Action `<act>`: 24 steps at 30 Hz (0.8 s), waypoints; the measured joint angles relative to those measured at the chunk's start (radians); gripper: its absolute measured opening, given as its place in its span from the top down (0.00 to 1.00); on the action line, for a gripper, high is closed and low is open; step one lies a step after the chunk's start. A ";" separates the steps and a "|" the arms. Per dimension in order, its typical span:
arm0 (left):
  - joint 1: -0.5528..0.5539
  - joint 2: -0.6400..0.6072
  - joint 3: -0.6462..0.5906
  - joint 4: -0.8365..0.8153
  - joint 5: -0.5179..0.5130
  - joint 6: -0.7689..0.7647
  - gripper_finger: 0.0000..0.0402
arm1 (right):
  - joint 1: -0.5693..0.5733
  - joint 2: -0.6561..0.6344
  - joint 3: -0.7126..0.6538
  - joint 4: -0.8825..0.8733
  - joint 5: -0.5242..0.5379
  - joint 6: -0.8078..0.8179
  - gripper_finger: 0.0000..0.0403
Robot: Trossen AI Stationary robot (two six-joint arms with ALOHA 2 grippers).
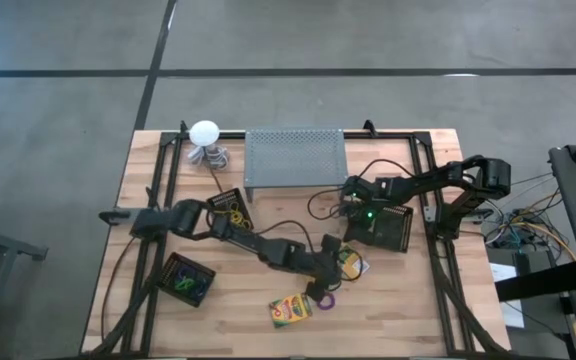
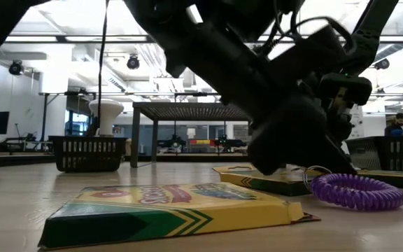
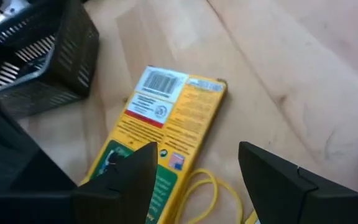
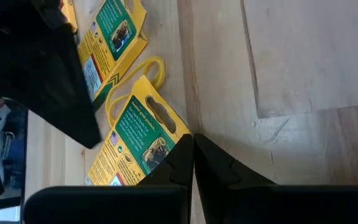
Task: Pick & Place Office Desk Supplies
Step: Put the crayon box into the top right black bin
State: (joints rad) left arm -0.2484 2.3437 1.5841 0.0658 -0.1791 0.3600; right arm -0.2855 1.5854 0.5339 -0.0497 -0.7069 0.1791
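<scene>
**Left gripper half open over a crayon box; right gripper closed by the tray**

The table (image 1: 268, 340) is a pale wooden top with a dark frame. At its back edge stands the grey stand (image 1: 294, 158), with a white ball-topped object (image 1: 205, 132) just to its left.

The left arm (image 1: 238, 235) reaches from the left side across the middle of the table. Its gripper (image 1: 325, 283) hangs low at centre front, fingers (image 3: 272, 177) about half open with nothing between them. In the left wrist view a crayon box (image 3: 166, 134) lies flat on the wood right under and ahead of those fingers, barcode side up, and a yellow rubber band (image 3: 207, 190) lies in the gap between them.

The right arm (image 1: 448, 185) comes in from the right edge. Its gripper (image 1: 351, 190) sits near the stand's right end, just left of a black tray (image 1: 388, 228), with the fingers pressed together and holding nothing. Its wrist view shows two crayon boxes (image 4: 138, 140) and a yellow band on the wood beyond the fingertips.

Two more black trays lie on the left: one (image 1: 229, 207) near the stand, one (image 1: 186, 279) toward the front holding coloured loops.

Another crayon box (image 1: 290, 310) lies at the front, just left of the left gripper. A purple coil (image 2: 357, 191) rests right beside that gripper, on its front side.
</scene>
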 joint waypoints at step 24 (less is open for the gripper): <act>0.033 0.012 -0.001 -0.005 -0.130 -0.020 0.43 | 0.003 0.001 0.001 0.041 0.005 0.120 0.90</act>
State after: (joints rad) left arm -0.2154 2.3558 1.5829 0.0606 -0.3095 0.3405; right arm -0.2821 1.5860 0.5346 -0.0090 -0.7017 0.2994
